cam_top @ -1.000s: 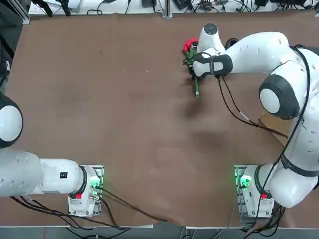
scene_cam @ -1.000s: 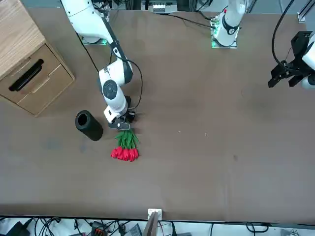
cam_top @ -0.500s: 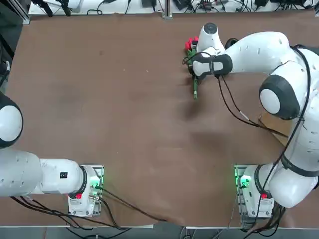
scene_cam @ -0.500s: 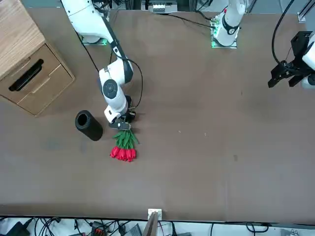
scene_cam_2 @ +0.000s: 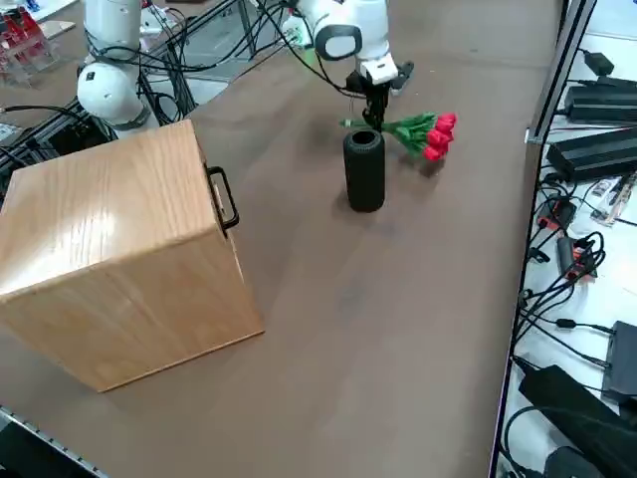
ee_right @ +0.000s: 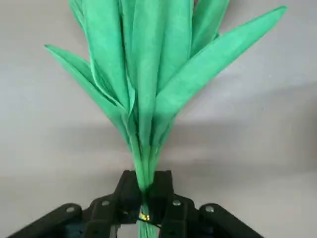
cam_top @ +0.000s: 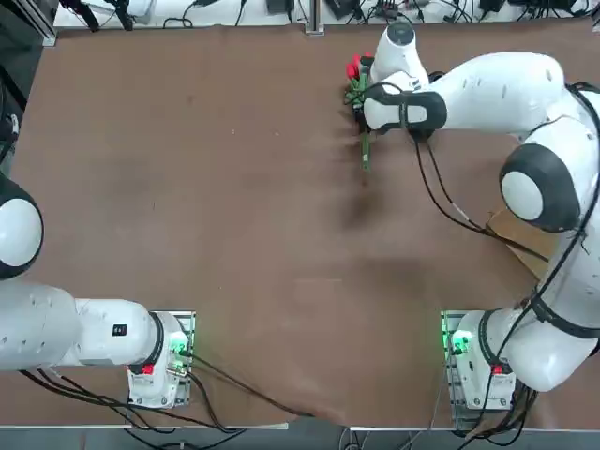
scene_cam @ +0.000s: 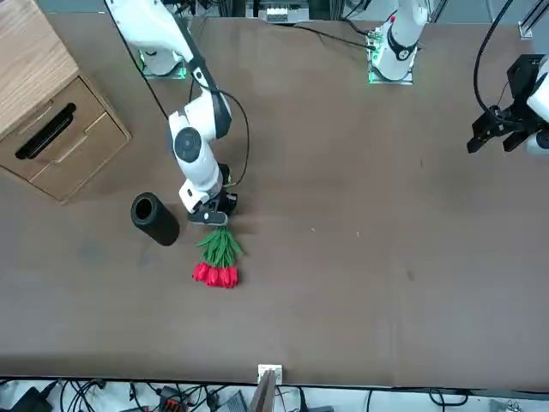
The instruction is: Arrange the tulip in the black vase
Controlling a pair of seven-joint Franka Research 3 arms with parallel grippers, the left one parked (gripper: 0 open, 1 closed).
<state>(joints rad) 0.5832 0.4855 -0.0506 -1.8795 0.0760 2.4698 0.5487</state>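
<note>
tulip (ee_right: 148,94) stems in right gripper (ee_right: 145,196)

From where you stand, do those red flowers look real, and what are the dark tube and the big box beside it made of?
The tulip, pinched at its stems by the right gripper, looks artificial: its leaves are flat, evenly green and matte, like fabric or plastic. The black vase has a dull, unreflective finish, possibly plastic or coated metal; I cannot tell which. The wooden box shows pale grain and a dark handle, so wood or veneer.

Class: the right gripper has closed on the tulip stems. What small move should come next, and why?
Probably lift a little higher. The right gripper pinches the tulip by its stems, blooms hanging low near the table, and the black vase stands upright beside it, mouth open.
</note>
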